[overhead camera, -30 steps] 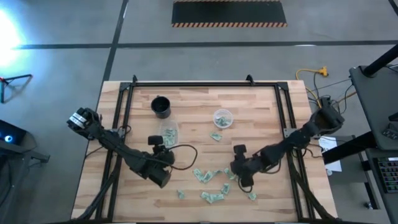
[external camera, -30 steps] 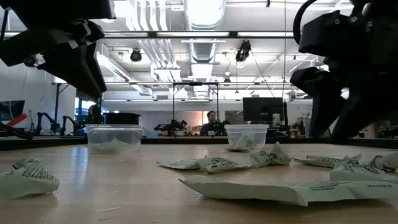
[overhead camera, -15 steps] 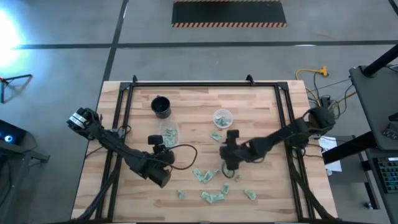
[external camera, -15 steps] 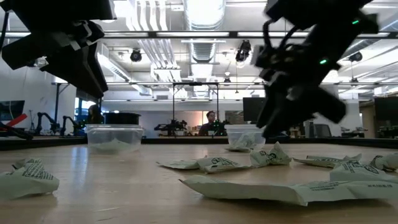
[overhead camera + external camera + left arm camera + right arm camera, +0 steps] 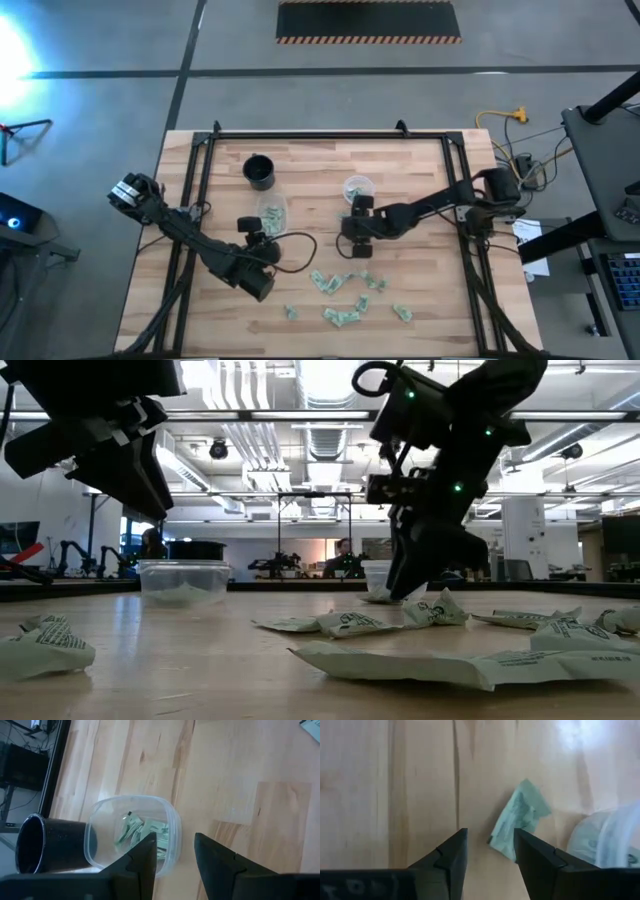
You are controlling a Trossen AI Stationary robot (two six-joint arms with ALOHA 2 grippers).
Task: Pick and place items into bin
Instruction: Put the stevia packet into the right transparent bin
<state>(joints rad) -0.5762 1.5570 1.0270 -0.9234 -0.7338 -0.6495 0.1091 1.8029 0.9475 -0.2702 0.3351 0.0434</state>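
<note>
Several pale green-and-white wrinkly pieces (image 5: pixel 340 292) lie flat on the wooden table's near middle; they also fill the low view's foreground (image 5: pixel 345 623). My right gripper (image 5: pixel 350 230) hangs open above the table's middle, just near of a clear cup (image 5: pixel 357 188) that holds pieces. In its wrist view one piece (image 5: pixel 520 820) lies on the wood just beyond the open fingers (image 5: pixel 490 832), untouched. My left gripper (image 5: pixel 260 232) waits open and raised, pointing at a clear tub (image 5: pixel 132 837) with pieces inside.
A black cup (image 5: pixel 259 171) stands toward the table's far left, beside the clear tub (image 5: pixel 272 212). Black frame rails (image 5: pixel 200 170) run along the table's left, right and far edges. Bare wood lies between the tub and the near pile.
My right gripper has swept from over the pile near the table's near right toward the far edge and left, ending by the clear cup at the table's middle. The pieces on the table have stayed where they were.
</note>
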